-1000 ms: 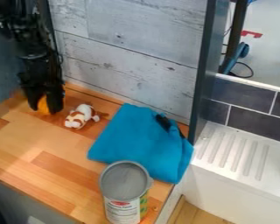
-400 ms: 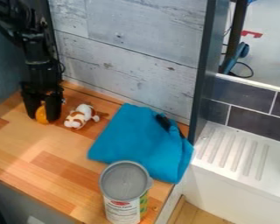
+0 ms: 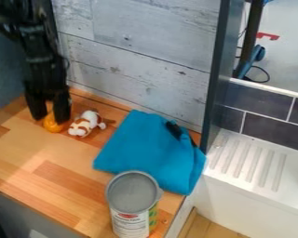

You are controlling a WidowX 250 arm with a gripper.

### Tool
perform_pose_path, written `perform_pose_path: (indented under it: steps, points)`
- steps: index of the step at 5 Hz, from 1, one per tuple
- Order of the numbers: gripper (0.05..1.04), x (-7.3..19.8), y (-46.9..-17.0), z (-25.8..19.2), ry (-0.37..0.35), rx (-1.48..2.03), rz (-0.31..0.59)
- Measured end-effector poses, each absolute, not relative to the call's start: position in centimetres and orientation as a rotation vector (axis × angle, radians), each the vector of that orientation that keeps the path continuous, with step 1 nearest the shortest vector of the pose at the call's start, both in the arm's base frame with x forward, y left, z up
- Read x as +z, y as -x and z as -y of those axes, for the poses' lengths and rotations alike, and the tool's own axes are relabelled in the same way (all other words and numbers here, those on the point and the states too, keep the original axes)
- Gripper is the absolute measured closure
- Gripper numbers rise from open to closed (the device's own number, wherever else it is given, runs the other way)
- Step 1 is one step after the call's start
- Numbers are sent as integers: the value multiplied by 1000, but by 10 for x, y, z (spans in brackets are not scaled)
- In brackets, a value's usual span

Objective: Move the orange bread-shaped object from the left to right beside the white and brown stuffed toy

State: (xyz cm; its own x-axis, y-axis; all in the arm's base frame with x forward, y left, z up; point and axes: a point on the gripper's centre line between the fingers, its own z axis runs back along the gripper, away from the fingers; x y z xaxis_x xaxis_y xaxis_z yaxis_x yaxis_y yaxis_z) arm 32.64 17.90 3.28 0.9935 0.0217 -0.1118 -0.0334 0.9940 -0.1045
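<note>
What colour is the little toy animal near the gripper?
The toy animal is white with orange-brown patches, best seen in the camera view.

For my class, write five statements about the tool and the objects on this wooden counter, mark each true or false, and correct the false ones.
1. The tool is at the orange object, at the far left of the picture. True.
2. A brown-and-white toy lies between the orange object and the blue cloth. True.
3. The blue cloth is draped over the toy. False: it lies beside the toy.
4. The grey-topped can lies on its side. False: it stands upright.
5. The can is nearer the tool than the toy is. False: the toy is nearer.
</note>
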Motion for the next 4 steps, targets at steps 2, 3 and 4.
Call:
perform_pose_path:
  steps: [2, 3, 4]
  points:
    - [79, 95, -308, -162, 16, 102, -42]
    - [81, 111, -293, -115, 23, 8, -67]
    - [81, 128, -267, -78, 29, -101, -27]
